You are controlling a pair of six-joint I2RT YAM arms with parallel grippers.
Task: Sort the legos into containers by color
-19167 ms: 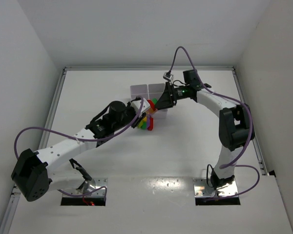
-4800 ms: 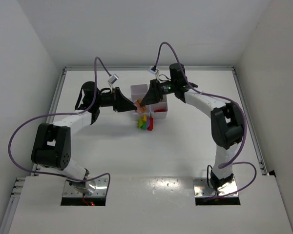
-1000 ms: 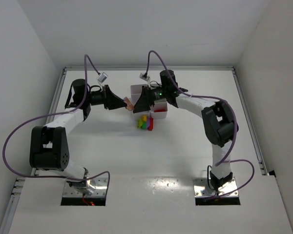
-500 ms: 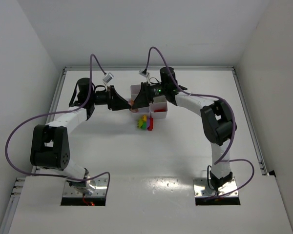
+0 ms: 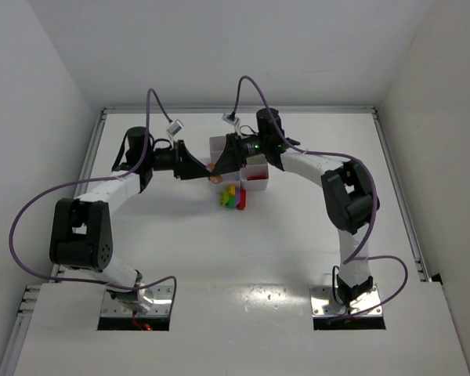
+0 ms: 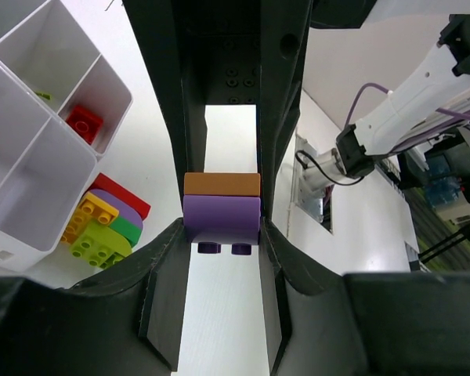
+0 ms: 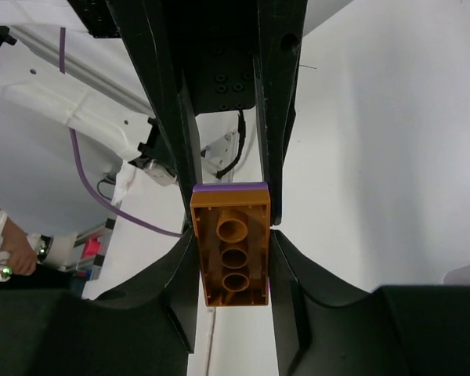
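A purple lego (image 6: pixel 221 221) with an orange lego (image 6: pixel 222 184) stuck on it hangs in the air just left of the white tray of containers (image 5: pixel 258 167). My left gripper (image 6: pixel 221 235) is shut on the purple one. Facing it, my right gripper (image 7: pixel 231 235) is shut on the orange lego (image 7: pixel 231 252), whose hollow underside shows; a purple edge (image 7: pixel 231 187) peeks behind it. In the top view the left gripper (image 5: pixel 204 169) and the right gripper (image 5: pixel 222 166) meet tip to tip. A red lego (image 6: pixel 84 123) lies in one compartment.
A clump of red, purple, yellow and green legos (image 5: pixel 233 197) sits on the table in front of the tray; it is the same pile (image 6: pixel 106 223) in the left wrist view. Both arms stretch towards the far middle of the table, whose raised rim (image 5: pixel 102 141) runs along the left.
My right gripper has moved left until it met the left gripper with the purple and orange legos. The right gripper's jaws have closed on the orange lego.
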